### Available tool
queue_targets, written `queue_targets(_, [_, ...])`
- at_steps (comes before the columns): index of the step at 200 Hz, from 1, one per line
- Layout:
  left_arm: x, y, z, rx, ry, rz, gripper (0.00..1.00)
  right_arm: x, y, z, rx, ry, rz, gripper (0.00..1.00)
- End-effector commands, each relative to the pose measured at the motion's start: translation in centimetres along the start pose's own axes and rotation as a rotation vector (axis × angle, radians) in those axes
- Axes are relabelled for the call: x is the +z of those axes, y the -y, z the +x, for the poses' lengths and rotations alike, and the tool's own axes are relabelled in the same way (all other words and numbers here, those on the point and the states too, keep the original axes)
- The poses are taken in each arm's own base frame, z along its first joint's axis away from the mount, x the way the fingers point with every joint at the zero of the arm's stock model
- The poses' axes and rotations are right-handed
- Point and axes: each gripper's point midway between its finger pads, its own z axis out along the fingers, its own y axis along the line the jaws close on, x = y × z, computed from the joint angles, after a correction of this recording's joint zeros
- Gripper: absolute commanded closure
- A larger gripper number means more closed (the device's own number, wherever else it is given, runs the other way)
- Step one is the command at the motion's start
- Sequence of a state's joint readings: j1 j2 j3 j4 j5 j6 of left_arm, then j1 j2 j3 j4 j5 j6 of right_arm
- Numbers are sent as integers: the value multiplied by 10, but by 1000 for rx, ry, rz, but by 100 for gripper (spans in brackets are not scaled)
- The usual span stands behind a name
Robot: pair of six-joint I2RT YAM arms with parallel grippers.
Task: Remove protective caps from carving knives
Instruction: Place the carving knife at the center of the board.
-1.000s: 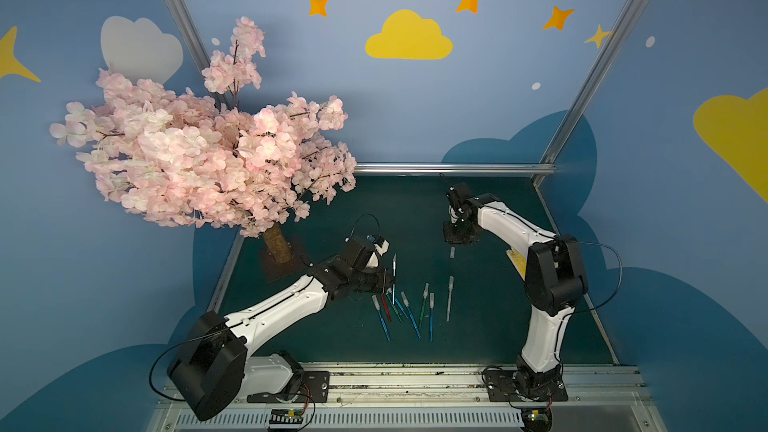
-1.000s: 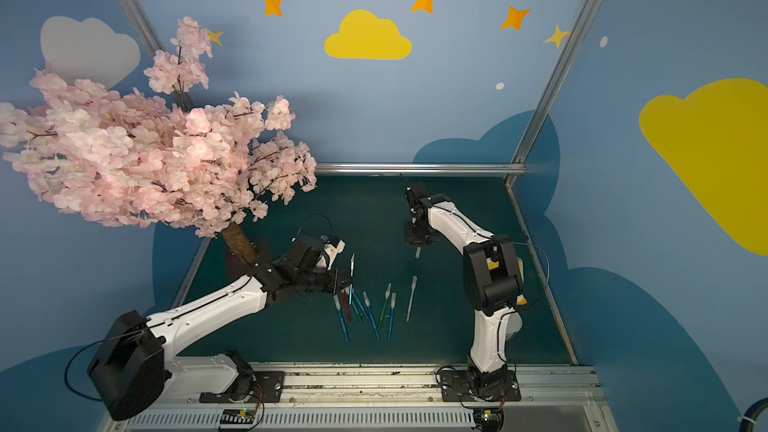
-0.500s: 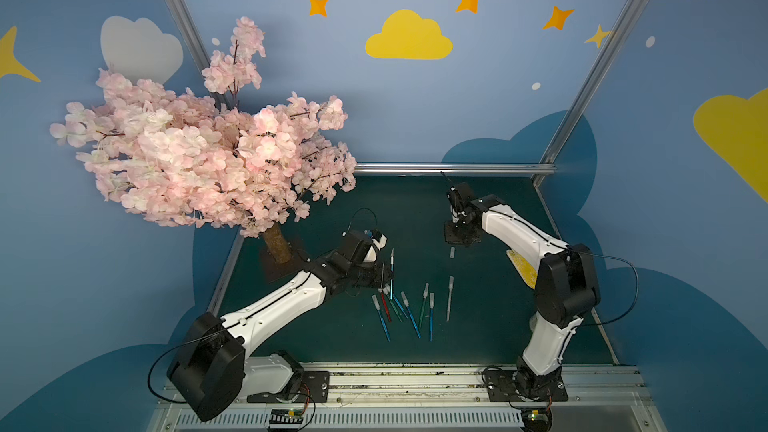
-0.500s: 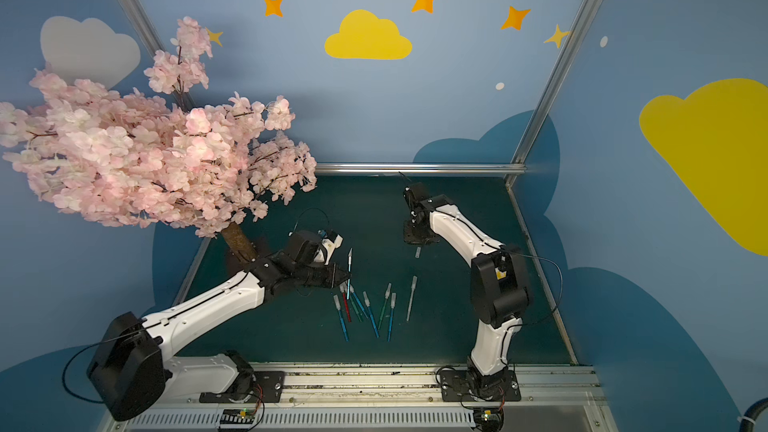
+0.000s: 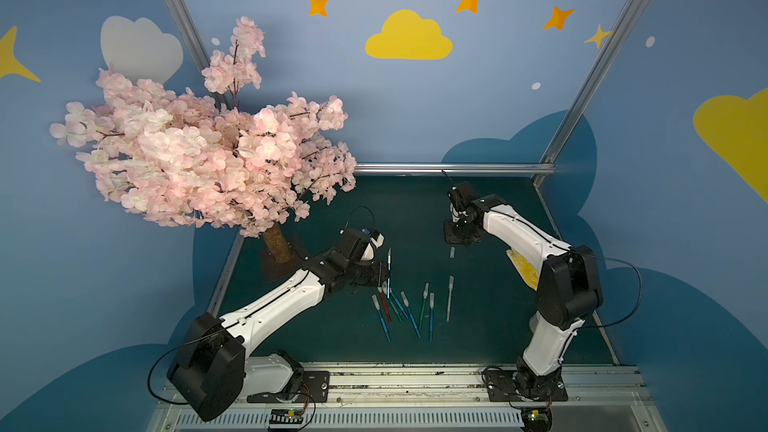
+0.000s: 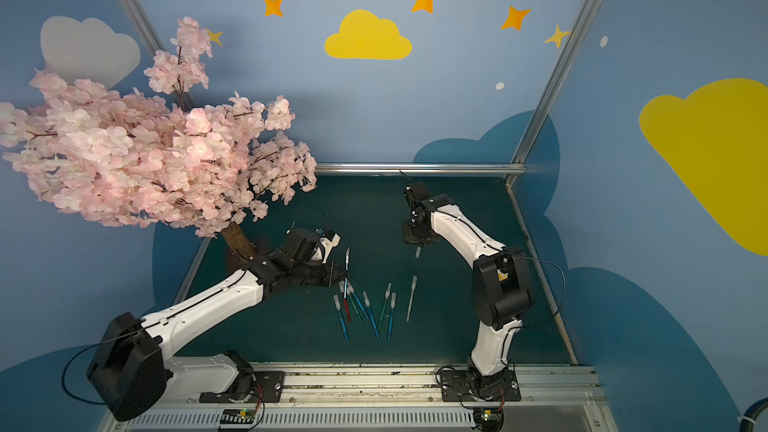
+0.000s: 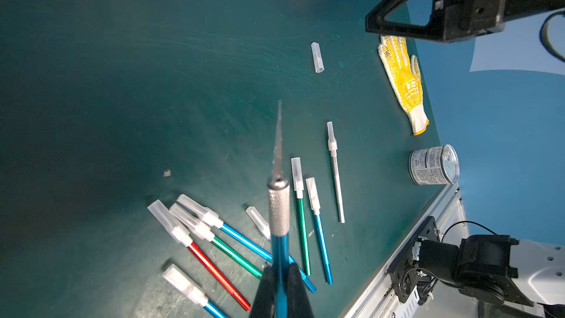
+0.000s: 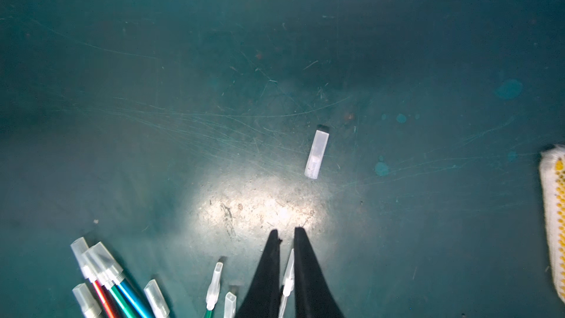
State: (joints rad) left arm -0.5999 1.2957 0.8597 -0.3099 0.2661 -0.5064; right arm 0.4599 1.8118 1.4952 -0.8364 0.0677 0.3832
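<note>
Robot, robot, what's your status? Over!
Left gripper shut on blue knife, blade bare. Right gripper shut, empty. Loose cap on mat. Nothing in the way.

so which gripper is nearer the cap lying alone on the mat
right. right gripper is just beside the loose cap; left gripper is farther off above the knife pile, gripping a blue knife

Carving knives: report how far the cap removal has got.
Done: one loose cap lies alone on the mat, and the blue knife in the left gripper shows a bare blade. In hand: that knife, clamped by its handle; the right gripper is shut, nothing visibly held. Left: at least seven knives on the mat, such as the red knife, are capped.
</note>
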Motion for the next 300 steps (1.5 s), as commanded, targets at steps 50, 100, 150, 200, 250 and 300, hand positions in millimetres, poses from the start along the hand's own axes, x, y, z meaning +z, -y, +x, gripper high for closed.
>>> queue_targets(50, [-1, -23, -33, 7, 4, -47, 94, -26, -3, 7, 5, 27, -44, 86])
queue_targets(100, [11, -48, -57, 16, -4, -133, 94, -33, -7, 15, -2, 37, -72, 85])
queue_targets(150, [35, -83, -74, -11, -83, -305, 94, -38, -9, 28, -19, 43, -96, 83])
queue_targets(200, [56, -117, -76, -54, -189, -449, 93, -48, -16, 38, -48, 66, -133, 83])
queue_targets(250, [65, -145, -74, -107, -223, -514, 92, -50, -15, 49, -50, 64, -144, 83])
queue_targets(300, [69, -170, -72, -140, -252, -561, 91, -47, -15, 57, -49, 53, -145, 82])
